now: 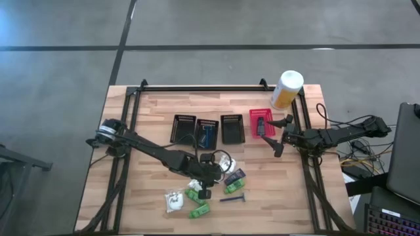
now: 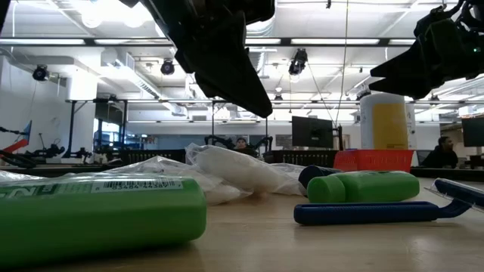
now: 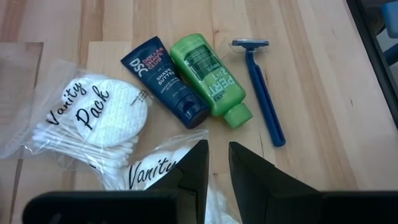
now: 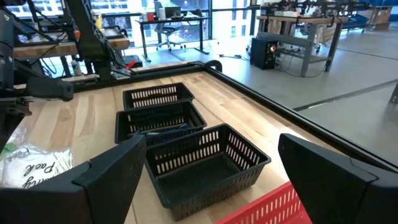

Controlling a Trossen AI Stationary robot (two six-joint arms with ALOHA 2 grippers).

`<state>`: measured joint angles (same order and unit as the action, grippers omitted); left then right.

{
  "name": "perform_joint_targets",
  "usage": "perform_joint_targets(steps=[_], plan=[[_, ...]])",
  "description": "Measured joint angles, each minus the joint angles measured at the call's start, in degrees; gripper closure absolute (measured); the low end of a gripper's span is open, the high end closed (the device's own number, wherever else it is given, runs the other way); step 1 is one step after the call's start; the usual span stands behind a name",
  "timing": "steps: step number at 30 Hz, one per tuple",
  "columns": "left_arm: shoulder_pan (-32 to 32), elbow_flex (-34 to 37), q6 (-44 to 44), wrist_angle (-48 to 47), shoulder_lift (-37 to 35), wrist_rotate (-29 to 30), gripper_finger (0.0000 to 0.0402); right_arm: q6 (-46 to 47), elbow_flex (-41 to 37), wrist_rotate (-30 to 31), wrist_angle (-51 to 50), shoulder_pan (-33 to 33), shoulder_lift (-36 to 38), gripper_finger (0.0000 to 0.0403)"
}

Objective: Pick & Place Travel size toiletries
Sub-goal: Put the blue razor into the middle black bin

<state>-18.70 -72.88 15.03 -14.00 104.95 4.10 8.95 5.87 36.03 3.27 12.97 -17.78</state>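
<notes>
The toiletries lie loose on the near middle of the table: two clear "Vanity Pack" bags of cotton pads [image 3: 93,118] [image 3: 158,169], a dark shave-butter tube [image 3: 165,81], a green Pert bottle [image 3: 211,78] and a blue razor [image 3: 261,93]. Another white pack [image 1: 174,200] and green items [image 1: 200,211] lie nearer. My left gripper [image 1: 213,176] [image 3: 217,171] hovers above the bags, its fingers a narrow gap apart with bare wood between them. My right gripper [image 1: 279,137] [image 4: 211,186] hangs wide open over the baskets at the right.
Three black mesh baskets [image 1: 183,128] [image 1: 207,131] [image 1: 232,128] and a red one [image 1: 262,122] stand in a row at mid-table. One black basket and the red one hold items. A tall white-and-yellow canister [image 1: 287,90] stands at the far right corner. Bare wood lies to the left.
</notes>
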Motion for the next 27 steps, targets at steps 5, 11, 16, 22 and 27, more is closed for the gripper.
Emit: perform_joint_targets(steps=[5, 11, 16, 22, 27], plan=[[0.00, 0.00, 0.04, 0.00, -0.02, -0.01, 0.0335, 0.01, 0.00, 0.00, 0.01, -0.01, 0.00, 0.0039], [0.02, 0.02, 0.07, 0.00, -0.07, -0.01, 0.0335, 0.00, 0.00, 0.00, 0.02, -0.02, 0.00, 0.0039], [0.04, 0.02, 0.03, 0.00, -0.07, -0.01, 0.0335, 3.33, 0.00, -0.02, 1.45, 0.00, -0.02, 0.0039], [0.05, 0.02, -0.42, 0.00, -0.07, -0.01, 0.0335, 10.27, 0.00, 0.02, 2.78, -0.02, 0.13, 0.0039], [0.09, 0.02, -0.42, 0.00, -0.07, -0.01, 0.0335, 10.79, 0.00, -0.71, 5.93, 0.00, 0.11, 0.0039]])
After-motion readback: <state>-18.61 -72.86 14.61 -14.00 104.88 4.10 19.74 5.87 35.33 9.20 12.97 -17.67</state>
